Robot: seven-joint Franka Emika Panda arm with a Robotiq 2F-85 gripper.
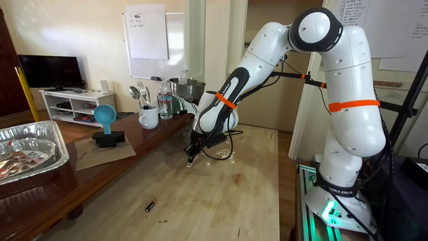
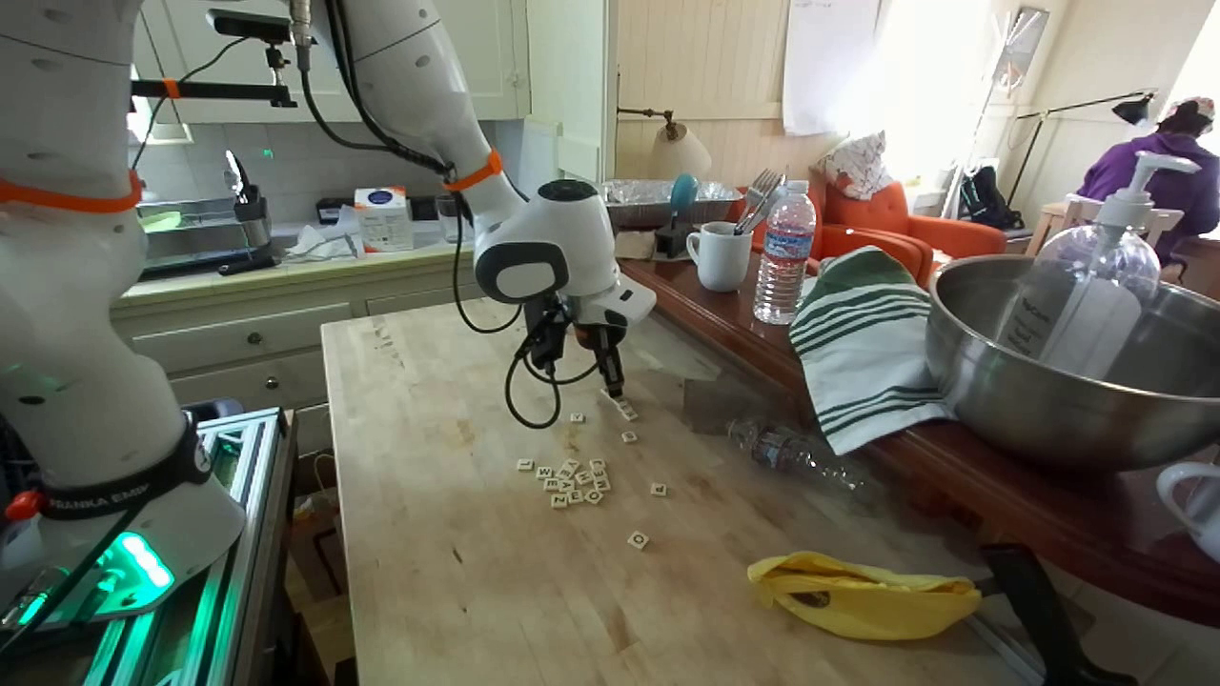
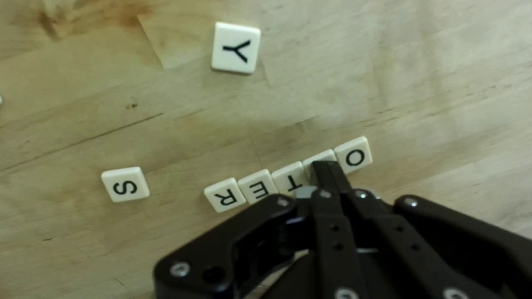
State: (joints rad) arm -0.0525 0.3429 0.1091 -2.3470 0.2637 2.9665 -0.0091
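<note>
Gripper, jaws pressed together, stands over the row of tiles on the tabletop. Sideways drag could skew the row; off-centre pressure could tip the covered tile

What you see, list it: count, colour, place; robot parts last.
Letter tiles: roughly twenty, cream, light tabletop
Battery: one, black and copper, tabletop
Banana-shaped item: one, yellow, tabletop
Water bottles: two, clear, brown counter and tabletop
Mugs: two, white, counter
Cutlery: several, silver, in one mug
Bowl: one, silver, counter
Pump bottle: one, clear, in bowl
Towel: one, white and green, counter edge
Scoop: one, blue, in black base
Foil trays: two, silver, counter
Television: one, black, white shelf unit
Person: one, purple top, background
Arm: one, white, over tabletop
Gripper: one, black, shut, at letter tiles
</note>
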